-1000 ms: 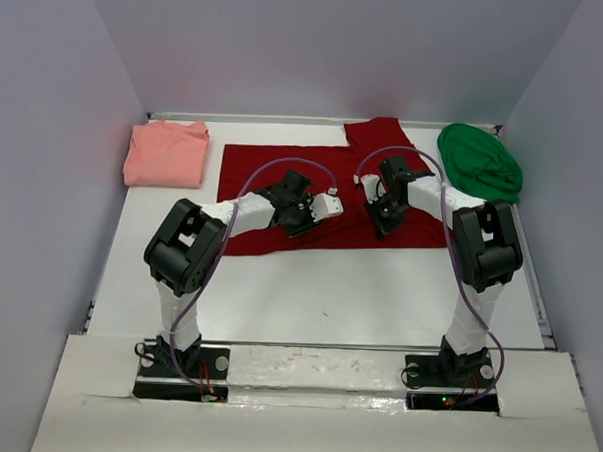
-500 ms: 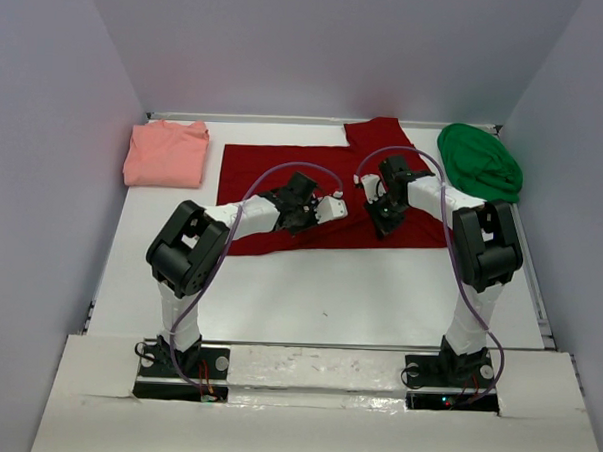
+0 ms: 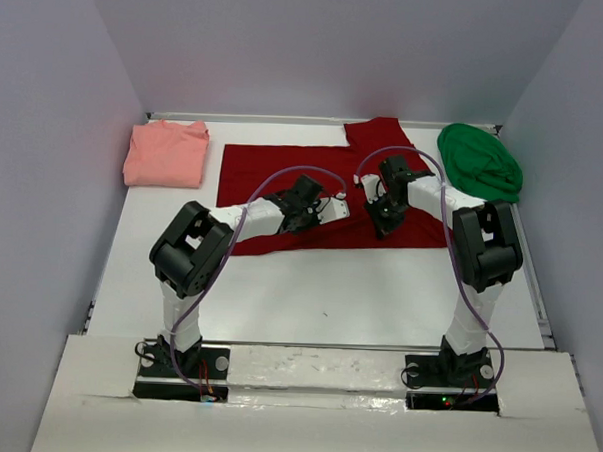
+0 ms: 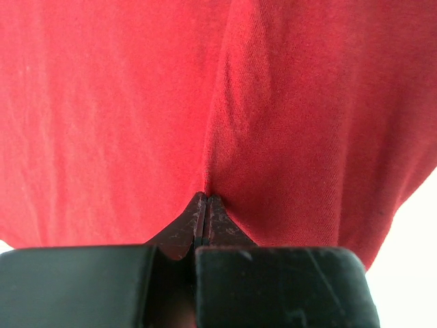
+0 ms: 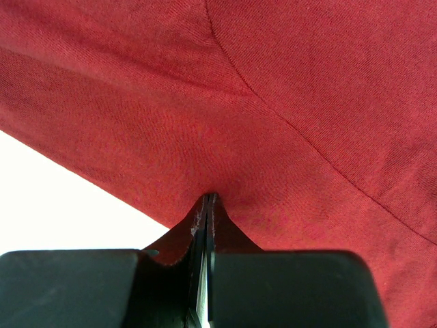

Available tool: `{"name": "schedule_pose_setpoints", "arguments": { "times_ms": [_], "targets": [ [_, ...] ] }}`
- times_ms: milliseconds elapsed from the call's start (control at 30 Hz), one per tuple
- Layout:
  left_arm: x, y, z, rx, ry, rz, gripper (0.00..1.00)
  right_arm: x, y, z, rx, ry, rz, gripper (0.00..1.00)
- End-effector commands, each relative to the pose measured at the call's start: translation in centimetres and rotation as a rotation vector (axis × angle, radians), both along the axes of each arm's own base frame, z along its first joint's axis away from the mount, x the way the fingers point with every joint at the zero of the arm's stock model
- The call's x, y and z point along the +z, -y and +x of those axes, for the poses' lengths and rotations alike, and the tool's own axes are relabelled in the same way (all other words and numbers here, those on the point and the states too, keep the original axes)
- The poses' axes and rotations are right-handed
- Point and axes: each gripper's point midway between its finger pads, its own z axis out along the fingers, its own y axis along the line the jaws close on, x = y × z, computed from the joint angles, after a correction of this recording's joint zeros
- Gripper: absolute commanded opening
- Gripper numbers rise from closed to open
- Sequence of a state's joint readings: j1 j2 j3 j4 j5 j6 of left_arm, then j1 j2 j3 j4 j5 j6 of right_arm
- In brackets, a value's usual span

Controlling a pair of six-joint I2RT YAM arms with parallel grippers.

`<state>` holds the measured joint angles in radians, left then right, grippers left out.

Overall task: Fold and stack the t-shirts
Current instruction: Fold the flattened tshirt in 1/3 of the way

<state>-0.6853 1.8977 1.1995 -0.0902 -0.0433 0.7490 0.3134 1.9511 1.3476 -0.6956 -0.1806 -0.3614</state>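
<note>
Left wrist: red shirt (image 4: 307, 102) pinched in left pincer (image 4: 206, 201).

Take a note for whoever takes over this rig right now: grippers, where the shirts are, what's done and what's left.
The left gripper is shut, pinching the dark red shirt.
The right gripper is shut, pinching the same shirt close to its near edge.
That shirt lies spread across the middle of the table. The pink shirt sits folded at far left, and the green shirt is bunched at far right.
Done: the pink one looks folded.
Left: fold the red and green ones, then stack all three.
</note>
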Motion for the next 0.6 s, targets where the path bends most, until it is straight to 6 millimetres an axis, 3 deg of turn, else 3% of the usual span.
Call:
{"name": "schedule_pose_setpoints", "arguments": {
  "times_ms": [0, 267, 567],
  "targets": [
    [2.2, 0.4, 1.9, 0.029, 0.094, 0.001, 0.00, -4.2, 1.5, -0.8, -0.006, -0.065, -0.071, 0.00],
    [2.8, -0.6, 2.9, 0.111, 0.216, 0.069, 0.00, -4.2, 1.5, -0.7, -0.008, -0.065, -0.072, 0.00],
    [1.2, -1.7, 3.4, 0.156, 0.263, 0.184, 0.00, -4.2, 1.6, -0.7, -0.009, -0.066, -0.075, 0.00]
  ]
}}
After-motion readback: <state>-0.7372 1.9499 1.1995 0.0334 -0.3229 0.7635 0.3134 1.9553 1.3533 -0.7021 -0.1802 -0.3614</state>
